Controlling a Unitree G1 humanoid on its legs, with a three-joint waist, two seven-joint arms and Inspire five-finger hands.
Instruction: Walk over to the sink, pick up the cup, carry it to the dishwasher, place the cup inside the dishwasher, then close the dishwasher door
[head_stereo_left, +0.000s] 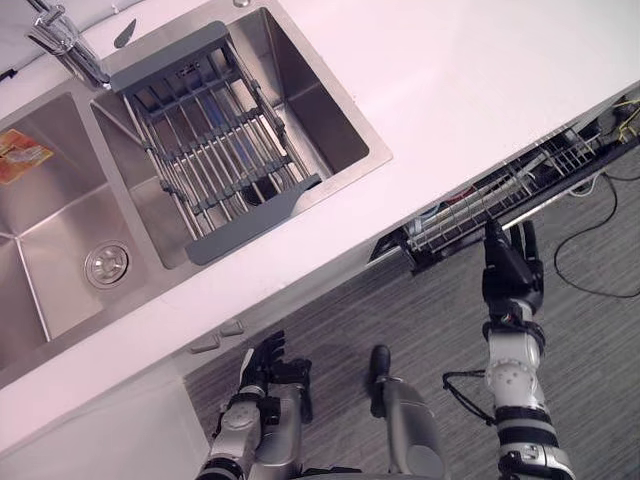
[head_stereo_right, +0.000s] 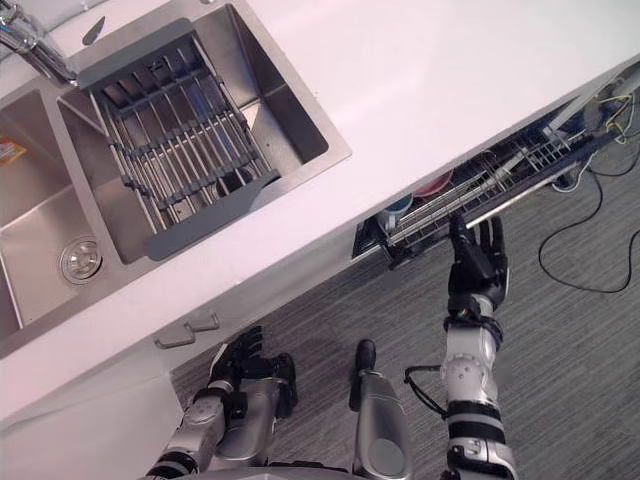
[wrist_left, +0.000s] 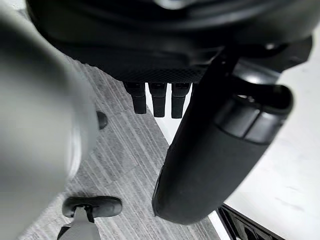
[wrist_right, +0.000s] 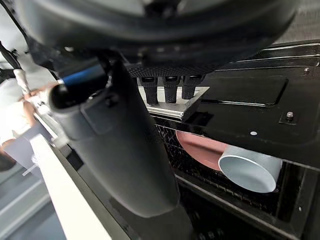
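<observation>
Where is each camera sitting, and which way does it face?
Left eye view: head, looking down at sink, dishwasher; left hand, right hand show.
Right eye view: beside it, same scene.
Left wrist view: along left hand, toward floor.
Right wrist view: along right hand, into dishwasher, at cup.
Shared: eye views and right wrist see dishwasher.

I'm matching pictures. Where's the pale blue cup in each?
Left eye view: cannot tell.
Right eye view: pale blue cup at left end of grey wire dishwasher rack.
Left wrist view: not in it.
Right wrist view: cup lying beside a pink dish.
Shared landmark: the rack.
</observation>
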